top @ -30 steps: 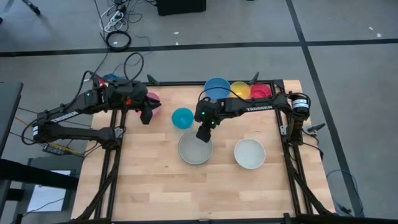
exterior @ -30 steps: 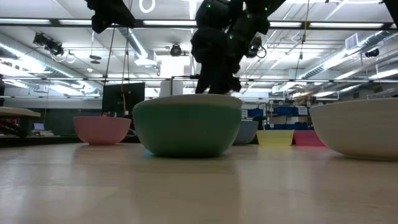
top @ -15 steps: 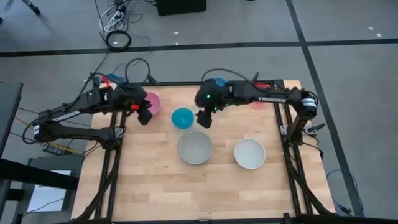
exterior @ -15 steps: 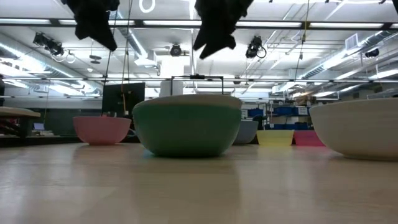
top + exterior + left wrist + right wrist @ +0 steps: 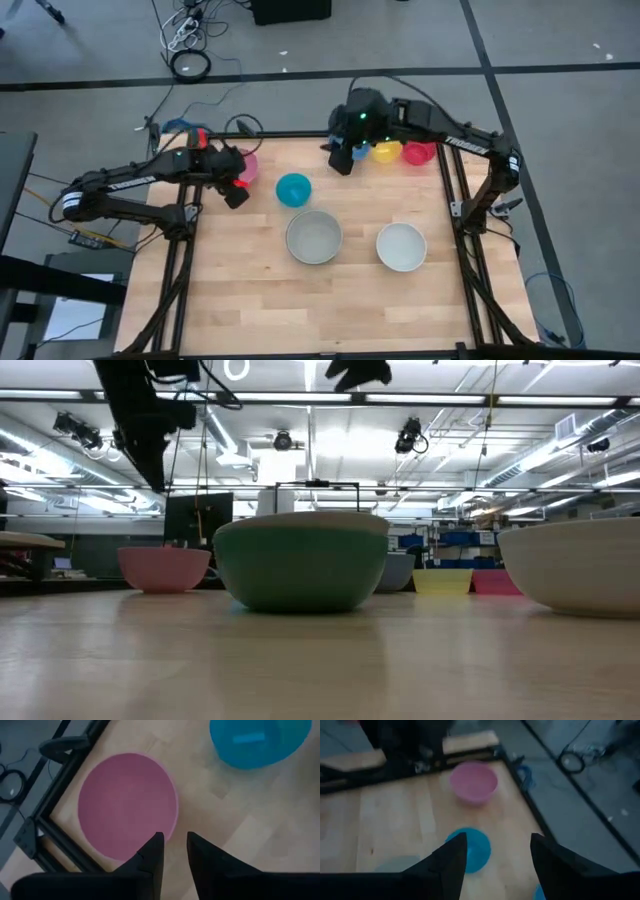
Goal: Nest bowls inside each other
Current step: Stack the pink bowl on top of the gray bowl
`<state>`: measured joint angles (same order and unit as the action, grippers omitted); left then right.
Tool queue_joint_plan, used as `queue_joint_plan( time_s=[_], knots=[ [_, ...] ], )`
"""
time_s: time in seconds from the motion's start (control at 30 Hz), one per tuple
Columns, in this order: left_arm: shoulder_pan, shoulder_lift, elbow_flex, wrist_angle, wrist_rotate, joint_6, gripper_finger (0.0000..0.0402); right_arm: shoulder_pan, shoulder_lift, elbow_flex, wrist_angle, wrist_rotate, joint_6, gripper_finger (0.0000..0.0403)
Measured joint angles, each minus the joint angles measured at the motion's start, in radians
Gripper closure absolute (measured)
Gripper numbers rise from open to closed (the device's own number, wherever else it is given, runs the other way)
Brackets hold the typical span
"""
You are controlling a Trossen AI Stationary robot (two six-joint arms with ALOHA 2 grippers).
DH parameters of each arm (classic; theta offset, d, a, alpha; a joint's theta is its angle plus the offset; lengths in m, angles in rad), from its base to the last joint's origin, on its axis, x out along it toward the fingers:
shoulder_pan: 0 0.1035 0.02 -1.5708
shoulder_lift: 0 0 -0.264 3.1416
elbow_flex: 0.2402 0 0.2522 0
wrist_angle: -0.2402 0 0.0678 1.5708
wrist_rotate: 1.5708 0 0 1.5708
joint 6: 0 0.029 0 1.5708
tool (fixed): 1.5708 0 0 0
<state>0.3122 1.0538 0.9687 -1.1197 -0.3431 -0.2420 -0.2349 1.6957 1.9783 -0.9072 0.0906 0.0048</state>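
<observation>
i'm looking down on a pale wooden bench with a black frame around it, standing on a grey floor crossed by dark lines; cables lie coiled on the floor beyond the far edge. at bench height the room behind is a workshop with long ceiling lights, ducts and shelving.

on the bench, taking its middle as the clock centre in the overhead view: the cyan bowl sits at about 11 o'clock, the pink bowl further out at 10 o'clock near the far left corner, the green bowl with a grey bowl inside it just below centre, and the white bowl at about 4 o'clock. the yellow bowl and the red bowl stand side by side at about 1 o'clock along the far edge, partly under the right arm.

my left gripper hangs just over the near rim of the pink bowl, its fingers a narrow gap apart and holding nothing. my right gripper is raised above the far edge at 12 o'clock, beside the yellow bowl, fingers half open and empty; its camera looks across at the cyan and pink bowls.
</observation>
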Motion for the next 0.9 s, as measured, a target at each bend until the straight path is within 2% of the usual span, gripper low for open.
queue_joint_plan(
  time_s=[0.33,0.7,0.9],
  knots=[
    [0.019,0.084,-0.104,0.069,-0.005,0.038,0.0254,-0.012,-0.034,0.199,-0.048,0.043,-0.067,0.0196],
    [0.084,0.099,-0.170,0.166,0.049,0.090,0.0251,-0.012,-0.056,0.328,-0.087,0.082,-0.087,0.0197],
    [0.121,0.120,-0.170,0.186,0.138,0.139,0.0251,-0.014,-0.055,0.352,-0.085,0.102,-0.096,0.0197]
  ],
)
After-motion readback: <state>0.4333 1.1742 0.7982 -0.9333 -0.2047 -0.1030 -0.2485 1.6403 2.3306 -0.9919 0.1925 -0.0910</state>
